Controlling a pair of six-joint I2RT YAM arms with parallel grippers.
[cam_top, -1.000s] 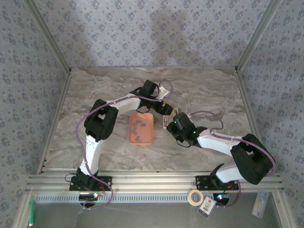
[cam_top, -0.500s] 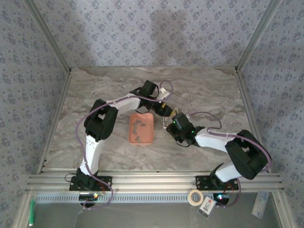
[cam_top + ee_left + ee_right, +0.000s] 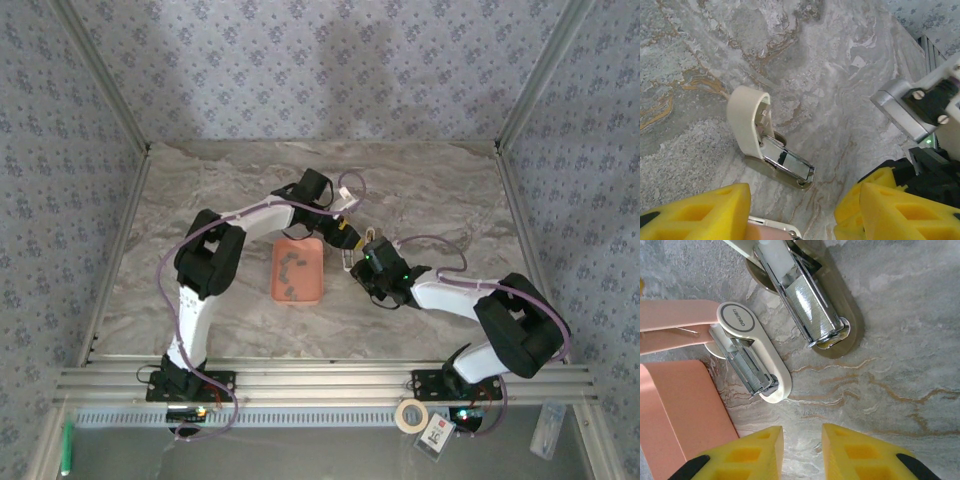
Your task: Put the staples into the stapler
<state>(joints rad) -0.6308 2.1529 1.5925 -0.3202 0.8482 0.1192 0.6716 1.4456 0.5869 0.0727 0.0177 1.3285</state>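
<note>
We see 2 staplers on the marble table point(image 3: 200, 190), both hinged open w/ metal magazines showing: a cream stapler point(image 3: 805, 305) and a pink-and-white stapler point(image 3: 752, 357). 1 salmon tray point(image 3: 308, 278) just beside them holds the staples point(image 3: 289, 267), a few tiny dark grey strips. Our left gripper point(image 3: 802, 200) is spread wide, empty; right gripper point(image 3: 802, 437) narrowly parted, empty.
</note>
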